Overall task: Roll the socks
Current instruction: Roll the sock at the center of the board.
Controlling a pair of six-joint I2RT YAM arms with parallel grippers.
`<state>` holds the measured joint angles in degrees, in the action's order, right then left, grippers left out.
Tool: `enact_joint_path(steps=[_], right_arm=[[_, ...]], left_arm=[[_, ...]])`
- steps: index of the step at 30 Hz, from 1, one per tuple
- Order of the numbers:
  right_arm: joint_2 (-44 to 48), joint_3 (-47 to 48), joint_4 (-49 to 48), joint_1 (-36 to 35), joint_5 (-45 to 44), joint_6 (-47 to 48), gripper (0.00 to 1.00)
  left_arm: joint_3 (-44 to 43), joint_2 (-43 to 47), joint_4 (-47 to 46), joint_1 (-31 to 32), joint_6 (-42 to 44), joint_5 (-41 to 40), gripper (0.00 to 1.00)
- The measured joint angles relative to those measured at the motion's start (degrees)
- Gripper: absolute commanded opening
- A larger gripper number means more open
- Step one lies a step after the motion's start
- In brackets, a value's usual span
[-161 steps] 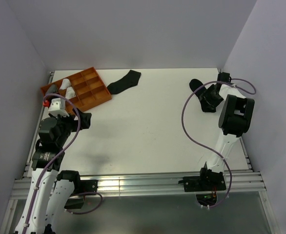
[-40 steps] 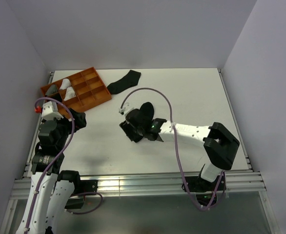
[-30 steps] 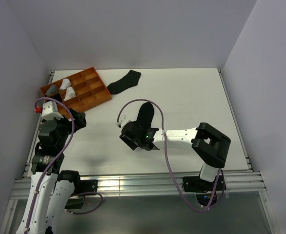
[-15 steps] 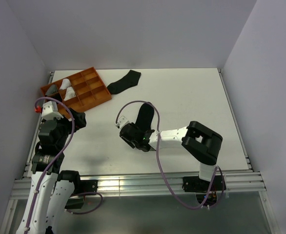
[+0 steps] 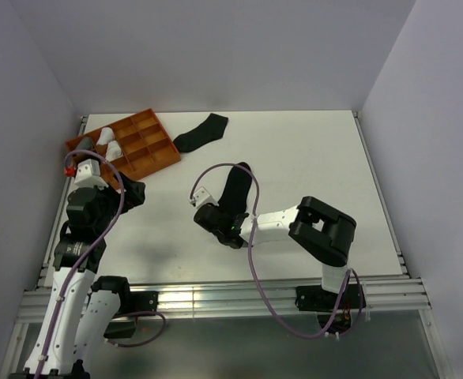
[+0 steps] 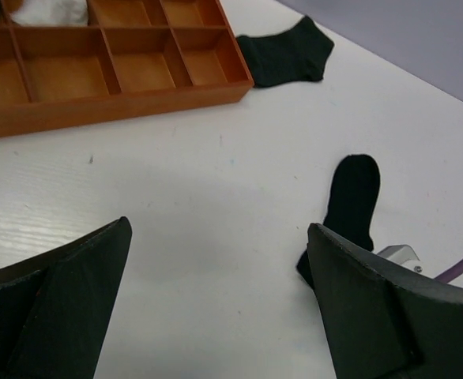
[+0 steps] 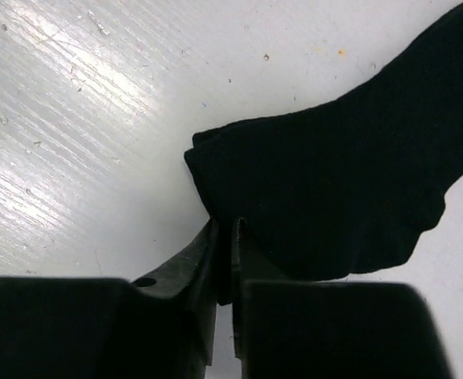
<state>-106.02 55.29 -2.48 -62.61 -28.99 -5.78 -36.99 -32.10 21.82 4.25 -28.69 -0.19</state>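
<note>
Right gripper (image 7: 225, 245): my jaws are pressed almost together, pinching one end edge of the black sock (image 7: 334, 181), which lies flat near the middle of the worktop (image 5: 310, 150), its far end pointing away from me. Step in hand, as I judge it: taking hold of the end to start the roll; no turn is made yet. The next move calls for curling this edge over onto the sock's length without dragging the cloth. Left gripper (image 6: 216, 237): spread wide, empty, held off to the left and free to pin the sock. My purple cable (image 5: 252, 253) loops above the sock and could snag. Further out lie a second black sock (image 5: 201, 133) and, beside it, an orange tray (image 5: 167, 162) holding white socks (image 5: 109, 142)
</note>
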Motion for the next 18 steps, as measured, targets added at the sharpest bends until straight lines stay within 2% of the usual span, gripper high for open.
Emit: enact_joint_path(steps=[1,9,13,18], right_arm=[[0.0,0.0,0.0,0.0,0.0,0.0,0.0],[0.0,1.0,0.1,0.3,5.7,0.8,0.0],[1.1,1.0,0.3,0.3,12.5,0.0,0.0],[2.0,1.0,0.2,1.0,23.3,-3.0,0.0]], left_arm=[[-0.1,-0.9,0.0,0.0,-0.5,0.7,0.98],[-0.2,-4.8,0.3,1.0,-7.4,5.3,0.99],[2.4,-5.3,-1.7,4.2,-12.2,6.3,0.97],[7.0,-8.3,-3.2,11.5,-18.2,4.6,0.93]])
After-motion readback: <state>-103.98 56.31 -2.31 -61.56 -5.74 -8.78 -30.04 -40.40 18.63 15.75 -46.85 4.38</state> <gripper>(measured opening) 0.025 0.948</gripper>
